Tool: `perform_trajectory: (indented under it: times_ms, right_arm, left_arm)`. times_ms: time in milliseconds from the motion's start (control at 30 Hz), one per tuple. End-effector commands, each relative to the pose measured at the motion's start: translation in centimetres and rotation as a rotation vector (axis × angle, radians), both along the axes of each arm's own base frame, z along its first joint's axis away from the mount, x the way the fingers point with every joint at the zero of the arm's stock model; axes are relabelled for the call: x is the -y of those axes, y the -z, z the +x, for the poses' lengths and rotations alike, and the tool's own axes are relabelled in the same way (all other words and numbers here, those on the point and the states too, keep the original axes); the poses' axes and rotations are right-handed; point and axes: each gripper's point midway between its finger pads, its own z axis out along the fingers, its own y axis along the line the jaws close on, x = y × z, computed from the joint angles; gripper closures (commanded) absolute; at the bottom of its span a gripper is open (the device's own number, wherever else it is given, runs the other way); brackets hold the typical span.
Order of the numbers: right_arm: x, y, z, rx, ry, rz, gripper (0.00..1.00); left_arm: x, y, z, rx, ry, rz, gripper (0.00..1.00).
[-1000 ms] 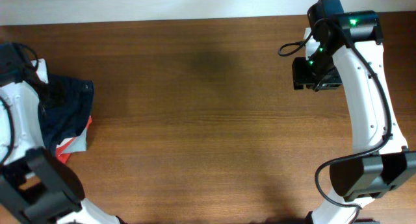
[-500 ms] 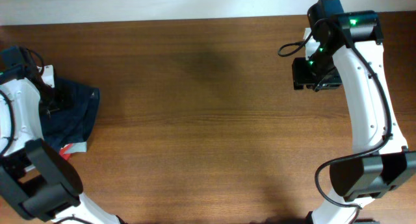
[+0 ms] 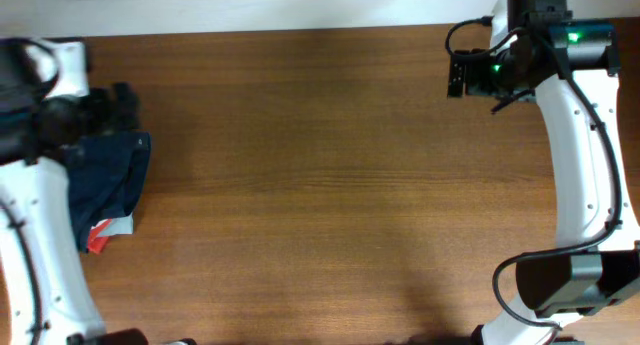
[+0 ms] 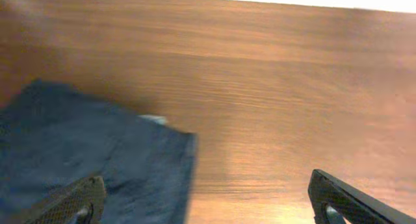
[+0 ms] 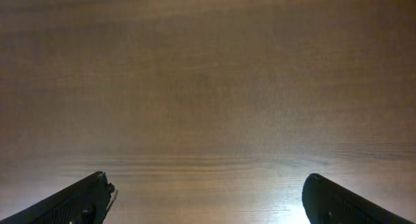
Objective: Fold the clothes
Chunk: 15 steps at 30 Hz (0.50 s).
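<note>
The dark navy-blue garment (image 3: 108,173) lies folded at the table's left edge, on top of other folded clothes. It fills the lower left of the left wrist view (image 4: 97,159). My left gripper (image 3: 118,103) is open and empty, raised just beyond the garment's far edge; in the left wrist view (image 4: 208,208) its fingers straddle the garment's right edge. My right gripper (image 3: 458,75) is open and empty at the far right of the table; in the right wrist view (image 5: 207,201) it is over bare wood.
A bit of red and white folded cloth (image 3: 103,231) sticks out under the navy garment. The brown wooden table (image 3: 320,185) stretches between the arms. A pale wall edge (image 3: 250,5) runs along the back.
My left arm has lifted and swung toward the back, off the navy garment, which stays on the pile. My right arm has moved toward the back edge.
</note>
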Motion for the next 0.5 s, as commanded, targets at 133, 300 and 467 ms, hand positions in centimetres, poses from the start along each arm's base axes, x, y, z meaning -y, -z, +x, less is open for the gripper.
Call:
perform_trajectory:
  times_ms: [133, 300, 467]
  right_arm:
    - [0.0, -2.4, -1.8, 0.033, -0.003, 0.01, 0.01]
    - [0.5, -5.9, -4.4, 0.11, 0.015, -0.012, 0.01]
    - [0.6, -8.6, -7.9, 0.191, 0.041, -0.001, 0.01]
  left_arm:
    - [3.5, 2.9, -0.6, -0.122, 0.088, -0.049, 0.01]
    - [4.3, 2.7, -1.8, -0.147, 0.112, -0.051, 0.01]
    - [6.5, 1.4, -3.2, -0.108, 0.21, 0.01, 0.01]
